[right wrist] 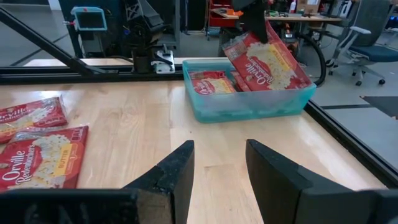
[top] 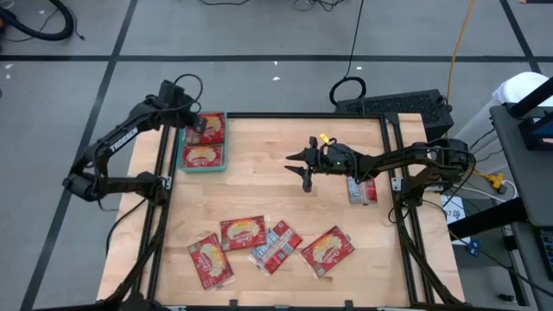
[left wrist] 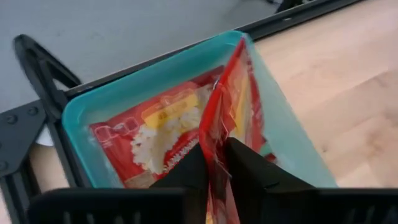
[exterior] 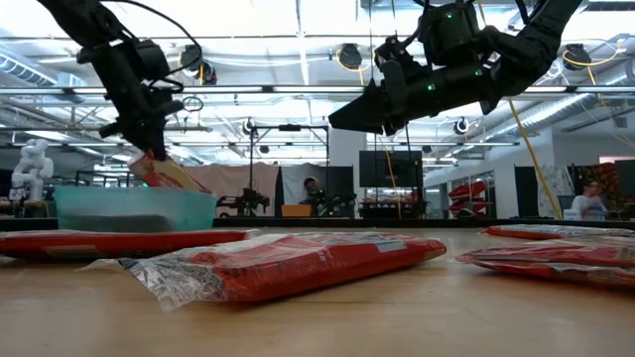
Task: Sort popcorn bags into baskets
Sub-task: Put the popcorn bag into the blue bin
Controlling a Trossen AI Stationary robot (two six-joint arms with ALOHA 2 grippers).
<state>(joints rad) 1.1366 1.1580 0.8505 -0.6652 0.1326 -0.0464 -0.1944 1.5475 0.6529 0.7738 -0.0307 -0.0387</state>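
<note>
My left gripper (left wrist: 217, 152) hangs over the teal tray (top: 179, 154) at the table's far left corner, shut on a red popcorn packet (right wrist: 267, 59). Another red packet (left wrist: 155, 134) lies flat on the tray's floor. My right gripper (right wrist: 221, 149) is open and holds nothing; it hovers above the middle of the table (top: 300, 170), fingers pointing toward the tray (right wrist: 249, 102). Several red packets (top: 242, 231) lie flat near the table's near edge. One more (top: 363, 190) lies under my right arm. My left gripper pinches the red packet by its upper edge (left wrist: 217, 134) between the two fingers, coming from above and pointing down. The packet hangs tilted below the fingers, and its lower end (right wrist: 277, 81) dips inside the tray, behind the tray wall (exterior: 134, 208).
A black frame rail (right wrist: 93, 70) runs along the table's far edge behind the tray. Bare wood (top: 259, 190) lies between the tray and the packets at the near edge. A black box (top: 397, 105) sits beyond the far right corner.
</note>
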